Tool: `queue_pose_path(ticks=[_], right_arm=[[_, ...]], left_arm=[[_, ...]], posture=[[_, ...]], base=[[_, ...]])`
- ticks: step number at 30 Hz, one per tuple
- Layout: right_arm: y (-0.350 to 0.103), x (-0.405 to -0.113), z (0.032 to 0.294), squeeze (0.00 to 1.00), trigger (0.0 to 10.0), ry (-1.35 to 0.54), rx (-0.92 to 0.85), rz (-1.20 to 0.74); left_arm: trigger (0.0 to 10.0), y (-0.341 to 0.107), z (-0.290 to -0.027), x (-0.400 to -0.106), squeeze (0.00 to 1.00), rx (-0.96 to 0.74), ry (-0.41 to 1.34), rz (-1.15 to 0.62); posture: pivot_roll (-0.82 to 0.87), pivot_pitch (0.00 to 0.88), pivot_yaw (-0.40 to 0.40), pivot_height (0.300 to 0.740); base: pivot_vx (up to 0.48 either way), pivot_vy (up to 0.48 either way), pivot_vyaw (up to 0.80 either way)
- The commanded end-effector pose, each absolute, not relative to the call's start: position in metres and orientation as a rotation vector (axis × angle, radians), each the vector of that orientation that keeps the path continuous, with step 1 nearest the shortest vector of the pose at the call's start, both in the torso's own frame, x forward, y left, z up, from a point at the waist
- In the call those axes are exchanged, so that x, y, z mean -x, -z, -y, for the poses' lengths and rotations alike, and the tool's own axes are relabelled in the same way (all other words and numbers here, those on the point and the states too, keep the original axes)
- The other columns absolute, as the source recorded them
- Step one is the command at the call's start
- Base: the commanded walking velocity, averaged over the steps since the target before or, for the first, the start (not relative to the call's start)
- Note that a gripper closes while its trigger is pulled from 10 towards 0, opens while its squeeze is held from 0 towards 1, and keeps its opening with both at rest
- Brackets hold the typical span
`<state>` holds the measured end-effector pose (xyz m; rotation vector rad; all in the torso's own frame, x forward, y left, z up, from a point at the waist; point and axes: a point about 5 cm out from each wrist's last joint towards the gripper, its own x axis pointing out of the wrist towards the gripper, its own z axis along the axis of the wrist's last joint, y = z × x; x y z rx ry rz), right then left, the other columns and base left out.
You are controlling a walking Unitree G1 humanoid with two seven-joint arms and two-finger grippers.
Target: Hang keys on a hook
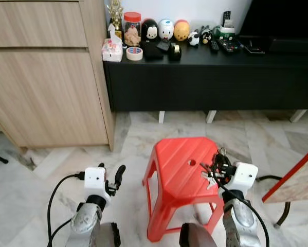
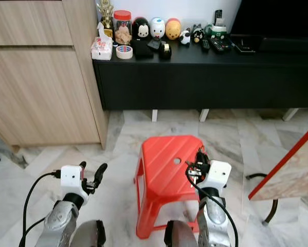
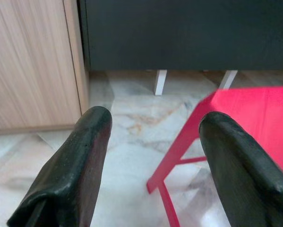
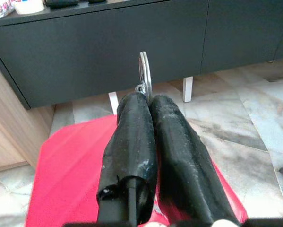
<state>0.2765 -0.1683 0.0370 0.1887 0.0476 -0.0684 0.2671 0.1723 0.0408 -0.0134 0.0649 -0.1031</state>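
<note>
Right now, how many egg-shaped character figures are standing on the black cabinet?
3, side by side at the back: a black egg figure beside the red-lidded jar, a white egg figure in the middle, an orange egg figure rightmost.

A red plastic stool stands on the near marble floor, open floor to its left and beyond it. Far behind runs a long black low cabinet, its top crowded with small figurines and jars. A tall light-wood cupboard blocks the far left. A red-edged board leans at the right.
</note>
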Motion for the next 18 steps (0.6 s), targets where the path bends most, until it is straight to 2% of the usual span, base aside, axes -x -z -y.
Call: queue_pose_path(ticks=[1,7,15,18], right_arm=[[-0.046,-0.279,0.171,0.0,10.0,0.068,-0.176,-0.012],[-0.046,-0.278,0.172,0.0,10.0,0.072,-0.176,-0.018],[-0.042,-0.277,0.174,0.0,10.0,0.082,-0.161,-0.043],[-0.043,-0.277,0.173,0.0,10.0,0.085,-0.164,-0.044]], left_arm=[[10.0,-0.039,-0.171,-0.267,0.0,0.009,0.109,-0.065],[10.0,-0.036,-0.172,-0.267,0.0,0.005,0.111,-0.08],[10.0,-0.027,-0.182,-0.265,0.0,-0.015,0.086,-0.126],[10.0,-0.013,-0.193,-0.26,0.0,-0.035,0.065,-0.196]], posture=[[0.02,0.0,-0.105,0.689],[0.02,0.0,-0.101,0.729],[0.03,0.0,-0.106,0.729],[0.03,0.0,-0.105,0.729]], base=[[0.0,0.0,0.0],[0.0,0.0,0.0],[0.0,0.0,0.0],[0.0,0.0,0.0]])
